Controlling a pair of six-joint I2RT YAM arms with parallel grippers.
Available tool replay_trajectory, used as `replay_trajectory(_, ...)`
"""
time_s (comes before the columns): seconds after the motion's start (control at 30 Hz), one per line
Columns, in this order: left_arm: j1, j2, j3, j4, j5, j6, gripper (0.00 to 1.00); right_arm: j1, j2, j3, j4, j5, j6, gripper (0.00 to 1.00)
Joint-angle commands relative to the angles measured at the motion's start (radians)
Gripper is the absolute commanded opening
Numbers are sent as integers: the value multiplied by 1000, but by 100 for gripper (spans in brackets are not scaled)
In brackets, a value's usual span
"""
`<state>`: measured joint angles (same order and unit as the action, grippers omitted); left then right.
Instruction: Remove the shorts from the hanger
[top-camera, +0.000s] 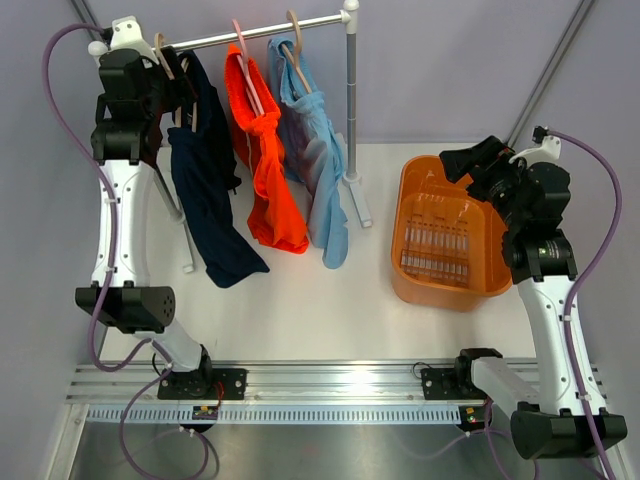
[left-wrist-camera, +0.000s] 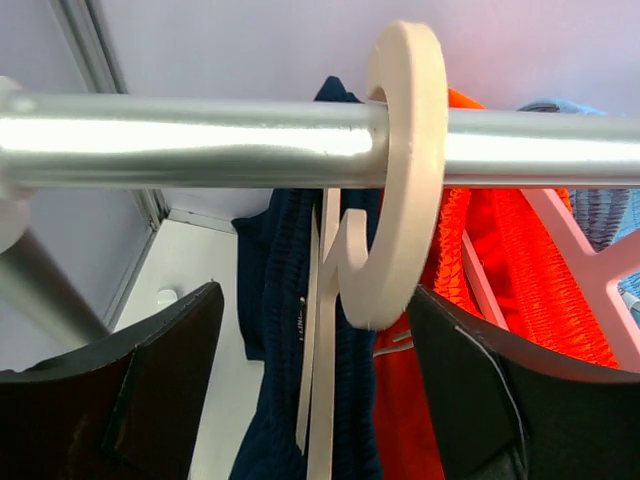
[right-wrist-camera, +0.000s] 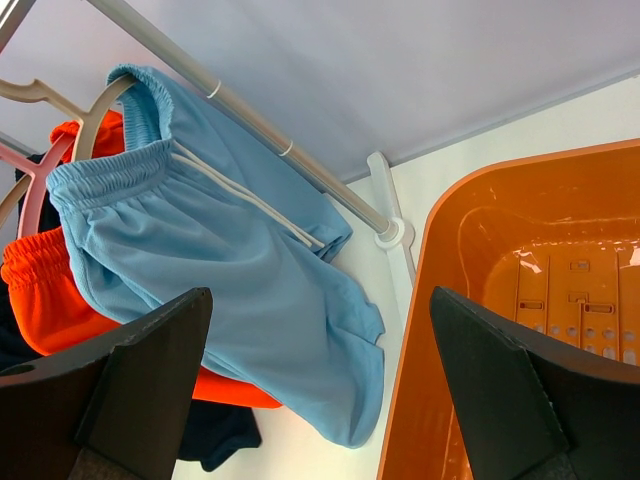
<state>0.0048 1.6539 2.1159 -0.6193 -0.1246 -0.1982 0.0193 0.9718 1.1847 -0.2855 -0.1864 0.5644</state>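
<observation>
Three pairs of shorts hang on hangers from a metal rail (top-camera: 260, 33): navy (top-camera: 205, 190) at the left, orange (top-camera: 268, 170) in the middle, light blue (top-camera: 320, 170) at the right. My left gripper (top-camera: 175, 85) is up at the rail by the navy pair. In the left wrist view it (left-wrist-camera: 315, 292) stands open, its fingers on either side of the cream hanger's hook (left-wrist-camera: 410, 170) and the navy shorts (left-wrist-camera: 270, 330), gripping nothing. The right finger is close beside the hook's lower bend. My right gripper (top-camera: 468, 160) hovers open and empty over the basket, facing the light blue shorts (right-wrist-camera: 220, 270).
An orange basket (top-camera: 410, 180) stands at the right of the table, its rim (right-wrist-camera: 520, 172) under my right fingers. The rack's upright post (top-camera: 352, 100) and foot (top-camera: 360, 200) stand between the shorts and the basket. A slanted rack leg (top-camera: 185, 240) runs beside the left arm.
</observation>
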Motion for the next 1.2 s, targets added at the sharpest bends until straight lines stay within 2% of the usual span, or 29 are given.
replay_trajectory(0.0,21,26,47,39,52,17,77,-2,13,41,22,-21,-14,99)
replay_trajectory(0.37,23,84,61,56,77,36,64,-4,36,52,28,-25,-24,99)
replay_trajectory(0.67,23,115,85,70,82,43,48,-4,54,50,32,-27,-40,100)
replay_trajectory(0.87,23,122,102,66,82,59,26,-2,62,47,43,-38,-38,99)
replay_trajectory(0.9,24,122,105,63,82,60,18,-2,64,46,43,-39,-40,100)
replay_trajectory(1.1,23,112,108,55,65,62,6,-2,67,46,45,-41,-44,100)
replay_trajectory(1.17,23,101,108,59,62,63,6,-4,68,44,46,-44,-44,99)
